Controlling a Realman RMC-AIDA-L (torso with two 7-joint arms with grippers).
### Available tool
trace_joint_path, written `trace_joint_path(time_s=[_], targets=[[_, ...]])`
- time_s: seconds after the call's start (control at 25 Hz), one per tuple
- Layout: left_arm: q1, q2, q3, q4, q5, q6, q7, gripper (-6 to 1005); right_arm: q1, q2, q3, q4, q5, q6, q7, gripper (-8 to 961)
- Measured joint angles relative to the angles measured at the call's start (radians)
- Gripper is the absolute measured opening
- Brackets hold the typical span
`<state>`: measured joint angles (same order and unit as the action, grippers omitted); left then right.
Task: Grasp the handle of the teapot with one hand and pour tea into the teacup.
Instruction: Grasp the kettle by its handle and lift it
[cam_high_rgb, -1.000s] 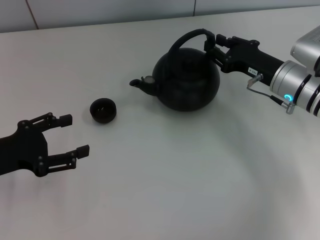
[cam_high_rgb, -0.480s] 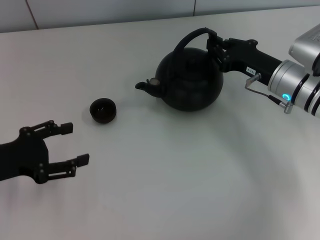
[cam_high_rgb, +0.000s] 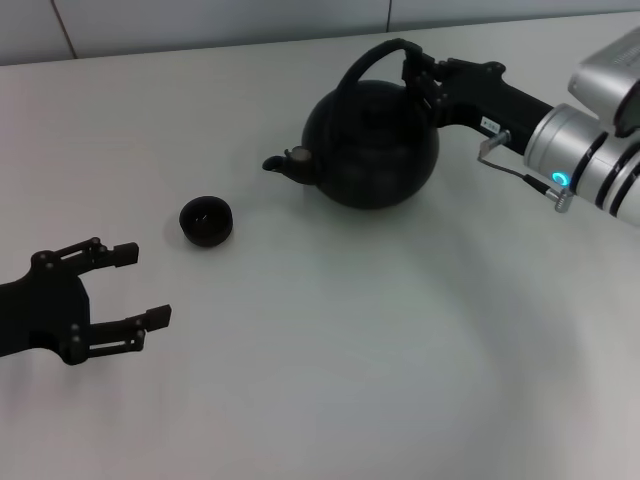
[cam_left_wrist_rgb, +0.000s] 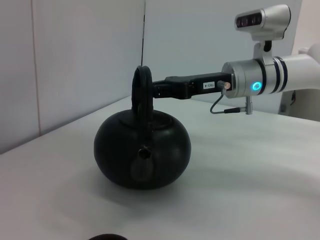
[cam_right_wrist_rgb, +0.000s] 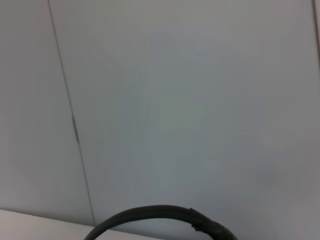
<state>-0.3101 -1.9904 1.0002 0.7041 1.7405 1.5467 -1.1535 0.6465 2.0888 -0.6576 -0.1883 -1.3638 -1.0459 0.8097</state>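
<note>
Teapot (cam_high_rgb: 372, 145) lifted just off the white table (cam_high_rgb: 330, 360), spout toward the teacup (cam_high_rgb: 206, 220), which sits well apart from the pot's spout side. Right gripper (cam_high_rgb: 418, 72) clenched on the handle (cam_high_rgb: 372, 65) at the pot's top, fingertips hidden behind the wrapped arch. Left gripper (cam_high_rgb: 135, 285) beyond the teacup from the pot, released, holding nothing. In the left wrist view, only the teacup's rim (cam_left_wrist_rgb: 107, 237) visible, cut off at the frame edge. No tea discernible.

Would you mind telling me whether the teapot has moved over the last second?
Yes. Held at the handle by the right gripper, the teapot has risen slightly off the table, while the teacup has stayed put.
</note>
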Motion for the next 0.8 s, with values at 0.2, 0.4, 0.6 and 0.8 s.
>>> trace_joint_path(time_s=[0.2, 0.4, 0.6, 0.8], targets=[[0.004, 0.004, -0.006, 0.009, 0.001, 0.0, -0.001, 855, 0.023, -0.001, -0.031, -0.002, -0.001, 0.006, 0.0, 111], [0.004, 0.007, -0.023, 0.01, 0.003, -0.001, -0.001, 855, 0.048, -0.002, -0.035, -0.006, -0.001, 0.023, -0.005, 111], [0.003, 0.007, -0.027, 0.018, 0.02, -0.008, -0.001, 855, 0.064, -0.002, -0.035, -0.008, -0.002, 0.03, -0.055, 110], [0.003, 0.005, -0.031, 0.025, 0.029, -0.01, -0.008, 855, 0.076, -0.005, -0.056, -0.022, -0.002, 0.035, -0.06, 110]])
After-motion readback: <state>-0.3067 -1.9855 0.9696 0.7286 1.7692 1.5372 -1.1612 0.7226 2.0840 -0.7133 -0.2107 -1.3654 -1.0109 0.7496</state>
